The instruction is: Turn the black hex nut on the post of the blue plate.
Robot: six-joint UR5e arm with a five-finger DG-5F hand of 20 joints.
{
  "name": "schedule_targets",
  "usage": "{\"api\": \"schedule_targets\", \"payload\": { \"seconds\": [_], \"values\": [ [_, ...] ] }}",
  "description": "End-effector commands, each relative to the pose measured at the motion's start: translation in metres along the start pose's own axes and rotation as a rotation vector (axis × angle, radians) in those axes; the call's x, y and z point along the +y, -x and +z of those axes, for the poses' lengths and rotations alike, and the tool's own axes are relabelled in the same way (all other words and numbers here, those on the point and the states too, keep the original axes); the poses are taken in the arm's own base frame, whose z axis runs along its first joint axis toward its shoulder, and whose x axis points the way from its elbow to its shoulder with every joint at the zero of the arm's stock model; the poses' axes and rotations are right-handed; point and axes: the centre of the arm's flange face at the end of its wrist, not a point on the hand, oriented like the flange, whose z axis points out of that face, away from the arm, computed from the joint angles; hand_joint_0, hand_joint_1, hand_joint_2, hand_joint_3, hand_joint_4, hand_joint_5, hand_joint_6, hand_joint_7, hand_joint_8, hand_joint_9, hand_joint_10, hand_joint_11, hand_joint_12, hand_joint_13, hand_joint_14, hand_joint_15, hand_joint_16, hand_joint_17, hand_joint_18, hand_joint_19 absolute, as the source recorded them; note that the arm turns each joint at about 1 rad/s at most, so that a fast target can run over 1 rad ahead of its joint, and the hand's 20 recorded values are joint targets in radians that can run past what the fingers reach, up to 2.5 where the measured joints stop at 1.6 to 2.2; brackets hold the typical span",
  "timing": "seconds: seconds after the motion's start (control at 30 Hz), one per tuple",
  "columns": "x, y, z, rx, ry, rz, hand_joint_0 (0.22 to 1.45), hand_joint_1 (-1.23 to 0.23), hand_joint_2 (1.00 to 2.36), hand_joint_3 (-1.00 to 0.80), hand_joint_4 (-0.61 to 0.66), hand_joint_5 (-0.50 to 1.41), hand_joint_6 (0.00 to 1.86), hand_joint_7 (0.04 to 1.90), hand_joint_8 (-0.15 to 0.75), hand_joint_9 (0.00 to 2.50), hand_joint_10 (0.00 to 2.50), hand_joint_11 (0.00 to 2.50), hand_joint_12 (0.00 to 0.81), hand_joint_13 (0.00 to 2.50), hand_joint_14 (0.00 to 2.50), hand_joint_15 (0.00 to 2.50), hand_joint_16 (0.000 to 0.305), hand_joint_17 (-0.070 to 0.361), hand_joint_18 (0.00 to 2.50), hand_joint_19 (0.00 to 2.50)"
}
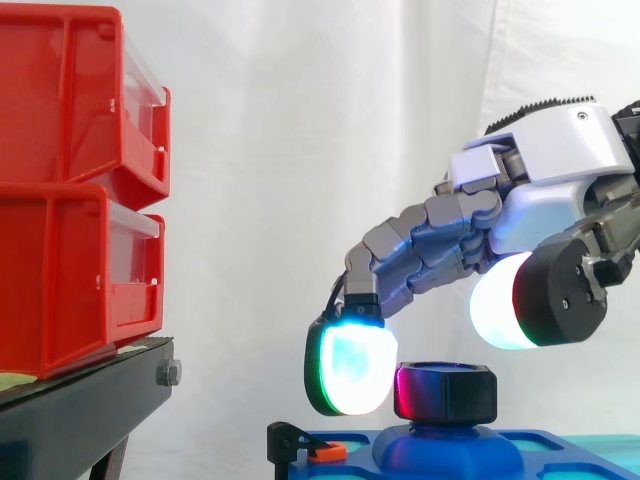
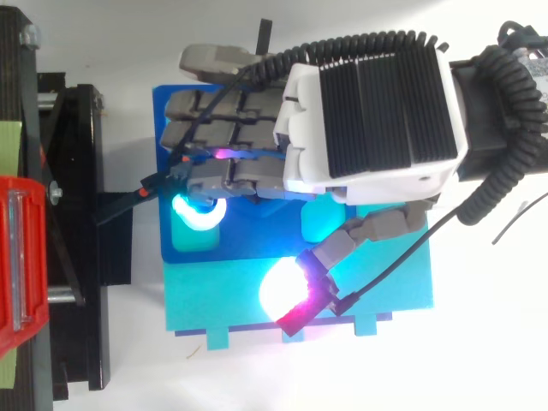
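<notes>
The black hex nut sits on a raised post of the blue plate, low in the side view. My hand hovers over it from the right, fingers stretched and bent downward. One glowing fingertip hangs just left of the nut at its height, with no visible gap. The white glowing thumb pad floats above the nut's right side, not touching it. From above, the hand covers the nut and much of the blue plate. Nothing is held.
Two stacked red bins rest on a black stand at the left. A small black and orange clip sits at the plate's left edge. A teal base lies under the blue plate.
</notes>
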Motion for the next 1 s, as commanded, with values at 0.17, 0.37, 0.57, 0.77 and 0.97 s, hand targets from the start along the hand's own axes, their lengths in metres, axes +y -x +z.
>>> {"api": "schedule_targets", "payload": {
  "seconds": [0.17,0.37,0.57,0.77,0.97],
  "values": [
    [-0.005,-0.001,-0.004,0.021,-0.01,0.004,0.46,-0.47,1.0,-0.5,0.29,-0.17,0.5,0.94,0.29,0.37,0.0,0.01,0.39,0.07,0.0,0.0,0.06,0.136,0.0,0.01],
    [-0.011,0.001,-0.006,0.02,-0.017,0.006,0.46,-0.47,1.0,-0.5,0.3,-0.17,0.5,0.94,0.289,0.37,0.0,0.02,0.39,0.07,0.0,0.0,0.06,0.136,0.0,0.0],
    [-0.016,0.002,-0.007,0.017,-0.023,0.007,0.46,-0.47,1.0,-0.5,0.29,-0.17,0.5,0.94,0.289,0.37,0.0,0.03,0.39,0.07,0.0,0.0,0.06,0.135,0.0,0.01],
    [-0.024,0.006,-0.01,0.012,-0.014,0.009,0.46,-0.47,1.0,-0.5,0.29,-0.17,0.5,0.94,0.291,0.37,0.0,0.02,0.391,0.07,0.0,0.0,0.06,0.134,0.0,0.01],
    [-0.03,0.008,-0.012,0.013,-0.006,0.009,0.46,-0.47,1.0,-0.5,0.29,-0.17,0.5,0.94,0.29,0.37,0.0,0.02,0.391,0.08,0.0,0.0,0.06,0.134,0.0,0.01]
  ]
}}
